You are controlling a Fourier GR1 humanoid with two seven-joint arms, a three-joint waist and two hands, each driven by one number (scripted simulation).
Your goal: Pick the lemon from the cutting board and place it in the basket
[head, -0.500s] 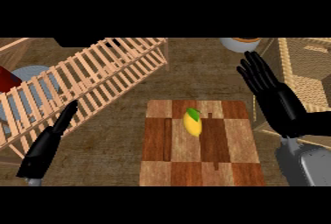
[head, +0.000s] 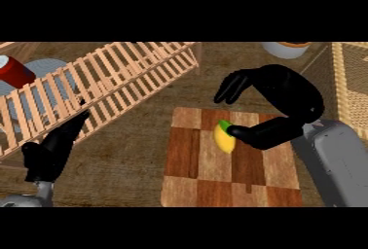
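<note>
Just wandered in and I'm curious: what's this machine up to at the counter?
The robot's right hand arches over a lemon lying on the wooden cutting board, thumb beside it, fingers not yet closed round it. The basket it is meant for shows at the right edge. The left hand rests open at the lower left.

Board (head: 215, 168): wood, checkered in dark and pale blocks, smooth, with a faint sheen.
Lemon (head: 224, 141): smooth yellow skin, matt, green at one tip.
Right hand (head: 291, 97): black, smooth, plastic-looking, with a dull sheen.
Left hand (head: 54, 146): the same black, matt.
Forearm (head: 338, 160): smooth grey shell; plastic or metal, cannot tell which.
Rack (head: 108, 78): pale bare wood slats, matt.
Basket (head: 352, 82): tan woven wicker, rough.
Surface (head: 122, 165): brown, mottled, rough-looking and matt.
Can (head: 13, 72): red, glossy.
Plate (head: 43, 65): grey-blue, smooth.
</note>
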